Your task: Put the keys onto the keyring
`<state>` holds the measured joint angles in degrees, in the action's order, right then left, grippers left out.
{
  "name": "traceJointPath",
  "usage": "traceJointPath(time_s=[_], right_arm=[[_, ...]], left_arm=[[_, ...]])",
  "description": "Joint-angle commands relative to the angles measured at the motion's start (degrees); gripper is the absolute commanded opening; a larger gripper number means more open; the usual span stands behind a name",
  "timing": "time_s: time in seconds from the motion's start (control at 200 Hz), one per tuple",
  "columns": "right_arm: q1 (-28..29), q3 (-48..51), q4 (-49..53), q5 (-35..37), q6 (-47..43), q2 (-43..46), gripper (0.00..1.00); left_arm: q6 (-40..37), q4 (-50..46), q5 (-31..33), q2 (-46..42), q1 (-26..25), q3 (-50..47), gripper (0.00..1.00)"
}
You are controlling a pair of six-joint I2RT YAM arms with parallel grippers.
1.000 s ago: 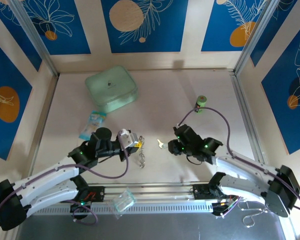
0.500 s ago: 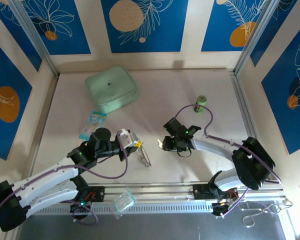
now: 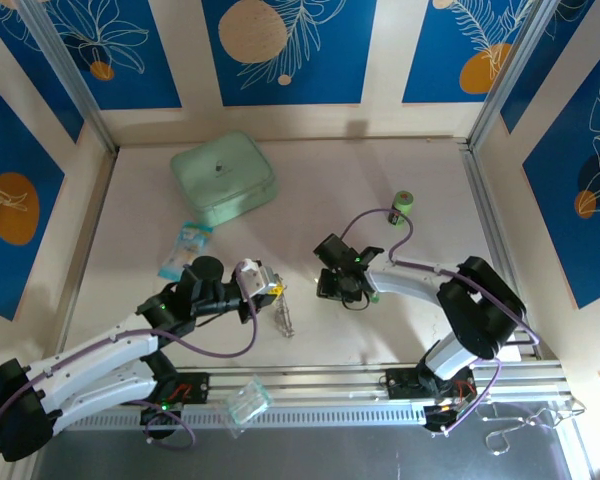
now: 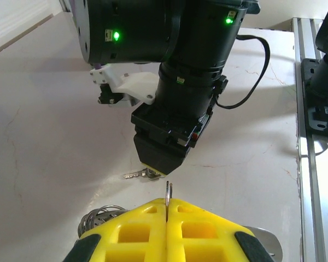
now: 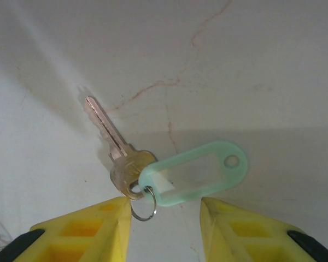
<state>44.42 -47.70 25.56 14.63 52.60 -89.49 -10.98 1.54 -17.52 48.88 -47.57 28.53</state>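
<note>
Yellow fingers of the left gripper (image 3: 277,291) are pressed together on the keyring (image 3: 285,320). Its beaded chain hangs from them down to the surface (image 3: 330,200), much as it did a second ago, and that arm has kept its place. The right arm has changed. Its elbow has swung in from the right and it has reached further left. The right gripper (image 3: 332,289) now stands over the keys (image 5: 120,155), just right of the chain. They lay in plain sight a second ago and are now hidden from above.

The right wrist view shows them flat on the surface: a pale brassy key joined by a small split ring (image 5: 144,209) to a mint-green tag (image 5: 197,172). The right gripper's fingers (image 5: 93,226) are spread to either side of the ring end, with one tip close beside the ring; whether it touches I cannot tell.

The left wrist view shows a thin wire of the keyring pinched upright between the closed yellow fingers. More of its coil rests on the surface at lower left, and the right gripper's dark body hangs just above the key.
</note>
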Motion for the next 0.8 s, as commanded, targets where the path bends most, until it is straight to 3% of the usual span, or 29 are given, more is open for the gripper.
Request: traceJointPath(time_s=[0.0, 0.42, 0.665, 0.795], right_arm=[[0.8, -1.8, -0.1, 0.7, 1.5, -1.1, 0.37], [1.6, -3.5, 0.8, 1.7, 1.8, -3.2, 0.22], [1.7, -3.9, 1.8, 2.5, 1.4, -2.7, 0.07], [1.7, -4.1, 2.2, 2.3, 1.2, -2.8, 0.06]], left_arm=[[-1.0, 2.8, -1.2, -0.3, 0.1, -0.3, 0.0], [-1.3, 2.5, -1.3, -0.4, 0.1, -0.3, 0.0], [-1.4, 2.5, -1.3, -0.5, 0.1, -0.3, 0.0], [-1.4, 2.6, -1.3, -0.4, 0.1, -0.3, 0.0]])
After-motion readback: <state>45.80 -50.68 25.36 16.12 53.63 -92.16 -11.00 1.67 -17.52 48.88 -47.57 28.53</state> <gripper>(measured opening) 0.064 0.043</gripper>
